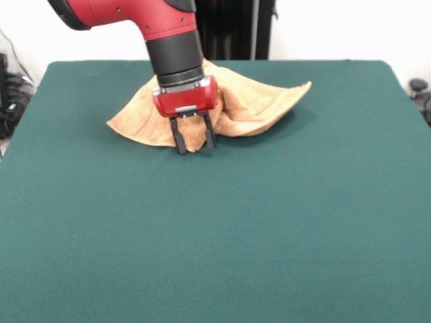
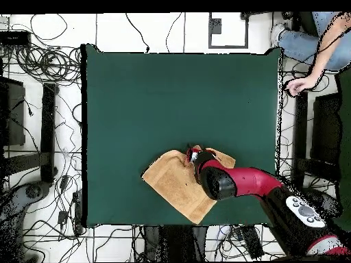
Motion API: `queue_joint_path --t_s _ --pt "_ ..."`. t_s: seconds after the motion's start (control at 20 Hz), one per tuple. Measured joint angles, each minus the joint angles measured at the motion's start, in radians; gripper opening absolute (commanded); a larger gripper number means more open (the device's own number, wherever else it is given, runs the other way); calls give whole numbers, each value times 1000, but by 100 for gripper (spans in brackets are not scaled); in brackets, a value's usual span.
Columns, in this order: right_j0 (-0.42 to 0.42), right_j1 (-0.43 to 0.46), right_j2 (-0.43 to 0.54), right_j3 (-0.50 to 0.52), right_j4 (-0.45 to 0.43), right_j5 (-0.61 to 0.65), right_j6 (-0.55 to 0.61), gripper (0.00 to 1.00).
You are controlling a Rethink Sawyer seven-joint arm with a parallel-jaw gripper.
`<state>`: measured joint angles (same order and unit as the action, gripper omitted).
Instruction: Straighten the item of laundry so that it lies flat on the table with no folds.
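Currently, item one, the gripper (image 1: 194,140): it is being held low over the table (image 1: 215,229) with its two black fingers (image 1: 178,139) pointing down at a slant and set apart, a bump of towel showing in the gap between them. The tips are seen reaching down to the front edge of the towel (image 1: 262,101); whether cloth is actually being pinched cannot be told, since the jaws are being shown spread rather than pressed together. The red wrist block and black collar are being carried directly above, and the red arm (image 1: 128,17) is being brought in from the upper left of the front view.

Item two, the towel (image 2: 175,181): tan-orange terry cloth, being shown rumpled rather than flat. In the front view it is seen heaped into raised folds behind and around the gripper, one corner being stretched out to the right and another lobe being spread to the left. In the overhead view it is lying as a tilted square near the table's bottom edge, partly being covered by the arm (image 2: 240,181).

Item three, the table (image 2: 171,103): dark green cloth cover.

Item four, a person's hand (image 2: 299,85): being shown at the overhead view's upper right, off the table.
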<state>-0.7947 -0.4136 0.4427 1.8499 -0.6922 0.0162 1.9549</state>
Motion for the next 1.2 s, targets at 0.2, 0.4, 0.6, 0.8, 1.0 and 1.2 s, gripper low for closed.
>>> queue_joint_path --t_s 0.2,0.4,0.6,0.8,1.0,1.2 --pt "0 -11 -3 1 -26 -10 0 100" --pt "-9 -18 -6 2 -49 -10 0 100" --pt "-26 -13 -5 8 -37 1 0 100" --pt "-66 0 19 12 43 44 0 100" --pt "-89 12 37 9 116 86 0 100" --pt "-105 20 53 1 163 131 0 100"
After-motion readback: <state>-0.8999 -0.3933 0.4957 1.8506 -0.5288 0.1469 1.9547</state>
